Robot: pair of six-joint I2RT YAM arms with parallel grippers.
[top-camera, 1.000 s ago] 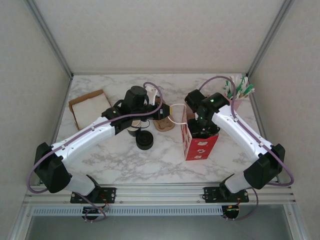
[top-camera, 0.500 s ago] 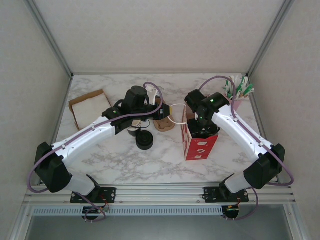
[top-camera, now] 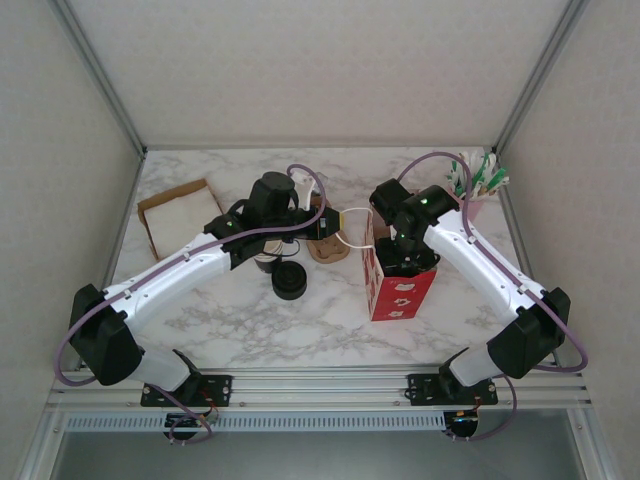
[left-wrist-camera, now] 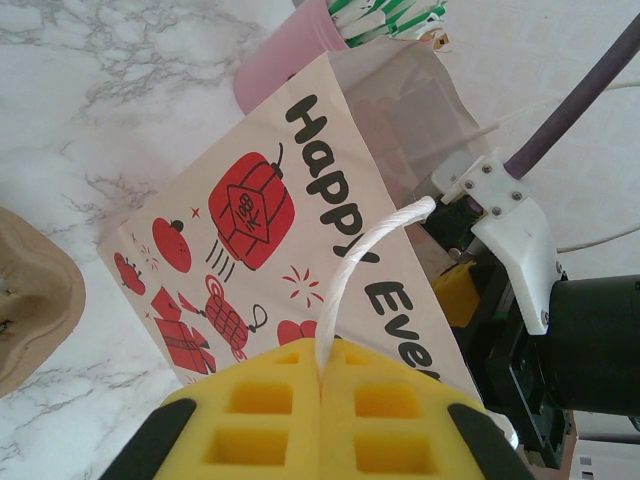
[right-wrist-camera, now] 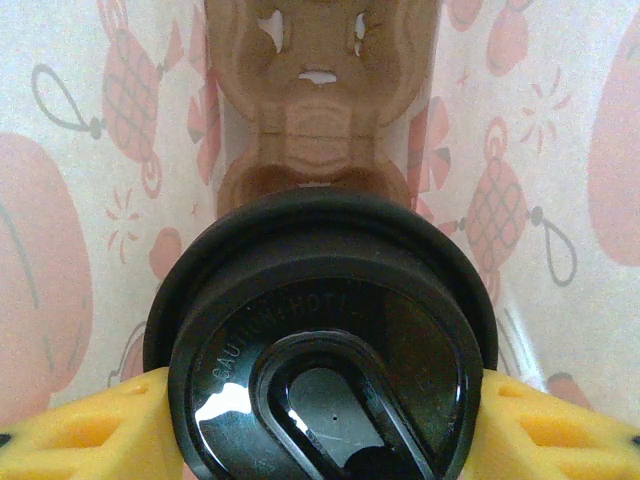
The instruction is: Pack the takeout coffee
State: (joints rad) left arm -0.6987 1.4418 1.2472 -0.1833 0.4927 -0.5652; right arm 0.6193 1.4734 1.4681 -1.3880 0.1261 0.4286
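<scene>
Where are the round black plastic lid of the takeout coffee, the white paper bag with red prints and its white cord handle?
Takeout coffee's round black plastic lid (right-wrist-camera: 320,330): right wrist view, its top face.
White paper bag with red prints (left-wrist-camera: 250,215): left wrist view, printed side.
White cord handle (left-wrist-camera: 352,262): left wrist view, mid-arc.

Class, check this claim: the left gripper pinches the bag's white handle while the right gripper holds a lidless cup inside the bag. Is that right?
No: the cup in the right gripper has its black lid on, as the right wrist view shows. The rest stands.
</scene>
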